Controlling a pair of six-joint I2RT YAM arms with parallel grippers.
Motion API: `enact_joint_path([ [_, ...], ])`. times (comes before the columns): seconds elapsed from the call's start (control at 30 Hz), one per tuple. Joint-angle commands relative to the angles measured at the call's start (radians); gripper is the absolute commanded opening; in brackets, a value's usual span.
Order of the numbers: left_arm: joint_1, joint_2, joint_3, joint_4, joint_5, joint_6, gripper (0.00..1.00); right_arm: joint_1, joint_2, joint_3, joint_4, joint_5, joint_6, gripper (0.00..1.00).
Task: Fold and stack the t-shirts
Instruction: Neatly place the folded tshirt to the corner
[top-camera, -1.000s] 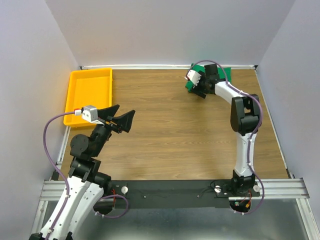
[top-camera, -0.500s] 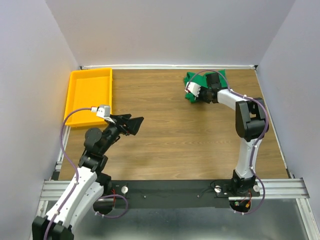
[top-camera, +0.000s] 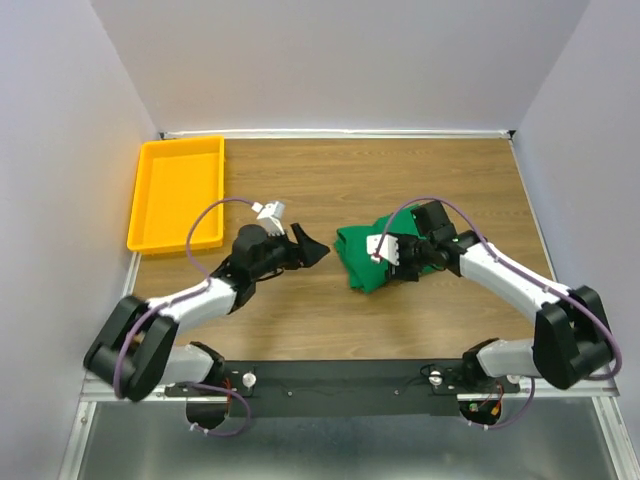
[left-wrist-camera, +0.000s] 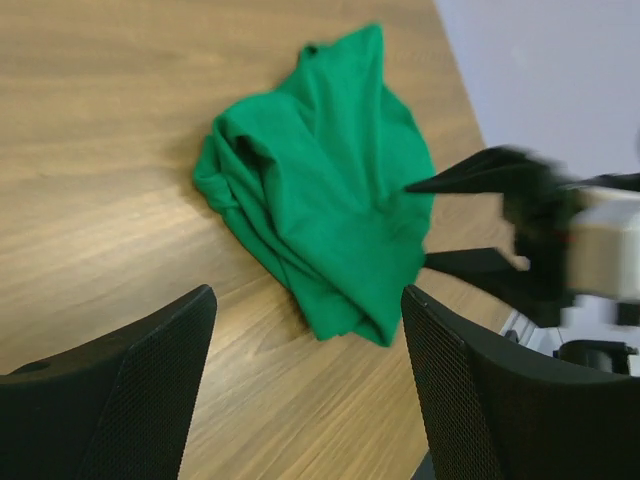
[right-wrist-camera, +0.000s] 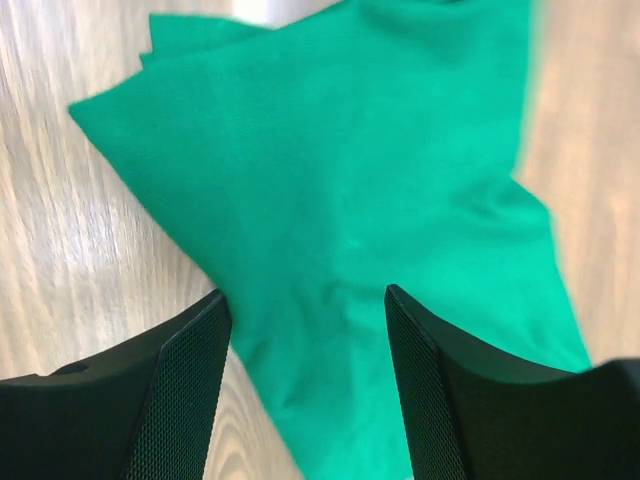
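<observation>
— Green t-shirt (top-camera: 360, 262), bunched up in front of us: why are we both hovering beside it? Nearest us, our left gripper (left-wrist-camera: 308, 300) stands wide with nothing between its fingers, just beside the heap's left side.

— We judge it is lined up for a first pinch. The shirt lies crumpled about midway between the near and far edges of the table (top-camera: 300, 180), slightly right of centre, where both of us can reach it.

— And our right gripper (right-wrist-camera: 305, 295)?

— Its jaws are apart too, poised over the heap's right side. We see cloth under and between the fingers, but nothing pinched. Whether the tips touch the fabric we cannot tell.

— So no folding yet?

— None that shows. There is no flat panel, the sleeves are lost in the wrinkles, and we can pick out no neck tag. We would say spreading it flat comes first, each of us taking one side.

— The yellow tray (top-camera: 178, 195) in the far left corner?

— Well apart from the shirt. Perhaps it is meant for the stack; we cannot say.
</observation>
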Motion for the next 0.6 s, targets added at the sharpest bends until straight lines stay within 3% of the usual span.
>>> enact_joint_path([
  [0.0, -0.095, 0.203, 0.113, 0.033, -0.111, -0.085, 0.81, -0.026, -0.099, 0.038, 0.021, -0.050, 0.208, 0.69],
  [0.17, -0.178, 0.355, 0.231, -0.030, -0.226, -0.162, 0.80, -0.140, -0.035, 0.124, 0.107, 0.010, 0.510, 0.70],
  [0.3, -0.218, 0.478, 0.379, -0.264, -0.339, -0.181, 0.81, -0.181, -0.083, 0.044, 0.097, -0.083, 0.408, 0.78],
  [0.37, -0.221, 0.519, 0.419, -0.277, -0.370, -0.182, 0.80, -0.184, -0.097, 0.019, 0.108, -0.042, 0.432, 0.80],
  [0.57, -0.223, 0.650, 0.540, -0.401, -0.428, -0.170, 0.59, -0.277, -0.001, 0.067, 0.156, 0.000, 0.587, 0.80],
])
